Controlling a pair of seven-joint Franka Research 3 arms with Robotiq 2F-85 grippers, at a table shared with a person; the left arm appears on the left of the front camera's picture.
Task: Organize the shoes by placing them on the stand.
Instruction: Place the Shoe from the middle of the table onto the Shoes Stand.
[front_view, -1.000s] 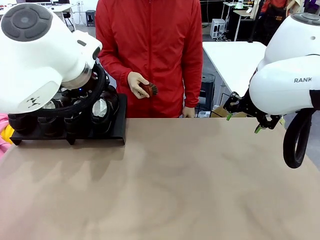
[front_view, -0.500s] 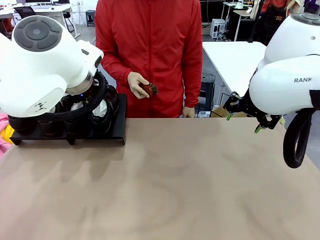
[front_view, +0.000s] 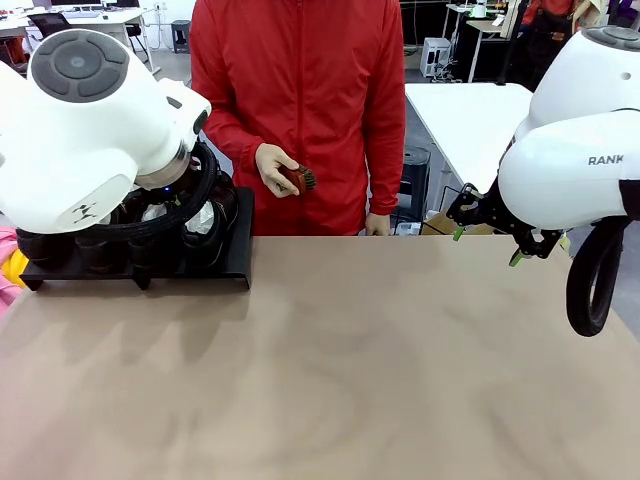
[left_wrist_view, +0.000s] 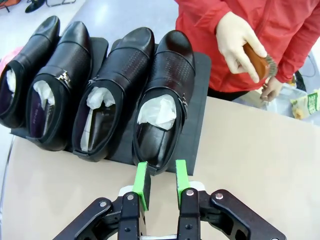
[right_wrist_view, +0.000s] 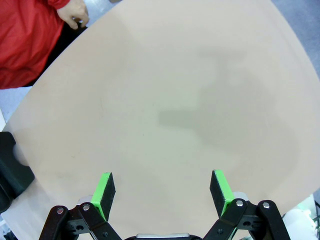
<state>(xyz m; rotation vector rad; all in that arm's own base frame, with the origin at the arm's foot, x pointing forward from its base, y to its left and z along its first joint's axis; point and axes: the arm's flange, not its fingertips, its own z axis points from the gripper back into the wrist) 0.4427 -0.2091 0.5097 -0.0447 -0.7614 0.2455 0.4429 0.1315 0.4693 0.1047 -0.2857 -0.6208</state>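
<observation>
A: Shoes (left_wrist_view: 95, 90)?
B: 4 glossy black, side by side on the stand (left_wrist_view: 197, 110), toes toward the person, crumpled white paper in each. Stand at the table's (front_view: 380, 360) far left corner in the front view.

A: Left gripper (left_wrist_view: 160, 182)?
B: Just behind the heel of the shoe nearest the person's side, above the table. Green pads (left_wrist_view: 142, 180) drawn close, a narrow gap between, nothing pinched.

A: Right gripper (right_wrist_view: 162, 192)?
B: Spread wide, empty, over bare tabletop; near the table's right edge in the front view.

A: Person?
B: Red jacket (front_view: 300, 100), standing at the far side. Bare hand (left_wrist_view: 240, 42) around a small brown brush (left_wrist_view: 260, 62), off the table.
</observation>
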